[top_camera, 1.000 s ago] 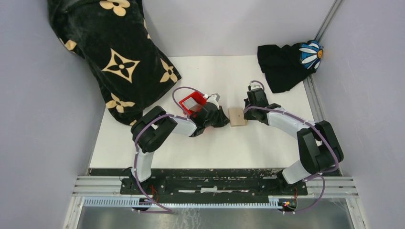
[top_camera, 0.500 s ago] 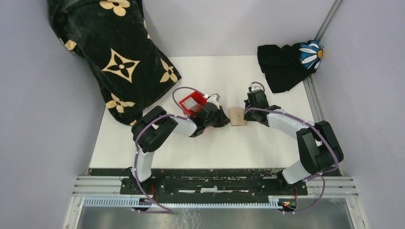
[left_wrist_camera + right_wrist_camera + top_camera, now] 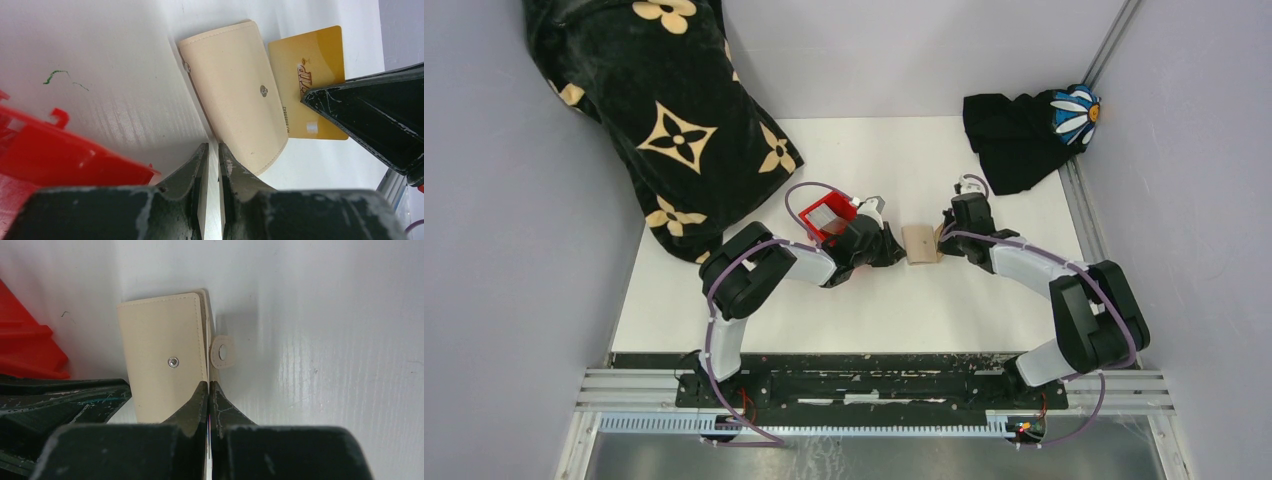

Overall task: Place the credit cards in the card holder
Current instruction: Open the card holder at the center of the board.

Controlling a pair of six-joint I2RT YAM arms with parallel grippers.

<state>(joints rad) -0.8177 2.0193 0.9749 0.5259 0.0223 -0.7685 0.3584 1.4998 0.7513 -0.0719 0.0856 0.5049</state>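
Observation:
The tan card holder [image 3: 921, 243] lies folded on the white table between both grippers. In the left wrist view the card holder [image 3: 235, 90] bulges, with my left gripper [image 3: 213, 147] nipped on its near edge. A gold credit card [image 3: 310, 65] stands beside the holder's far side, pinched by my right gripper's dark fingers [image 3: 370, 120]. In the right wrist view my right gripper [image 3: 208, 385] is shut on that card, seen edge-on, at the gap between the front flap of the card holder [image 3: 160, 340] and its snap tab [image 3: 221, 352]. From above, the left gripper [image 3: 898, 250] and the right gripper [image 3: 942, 240] flank the holder.
A red plastic bin [image 3: 827, 217] sits just left of the left gripper. A black blanket with gold flowers [image 3: 664, 110] covers the far left. A black cloth with a daisy [image 3: 1024, 130] lies at the far right, by the wall rail.
My right wrist has shifted slightly rightward and toward the near edge, its gripper staying at the holder's right edge. The left arm and the card holder have not visibly moved.

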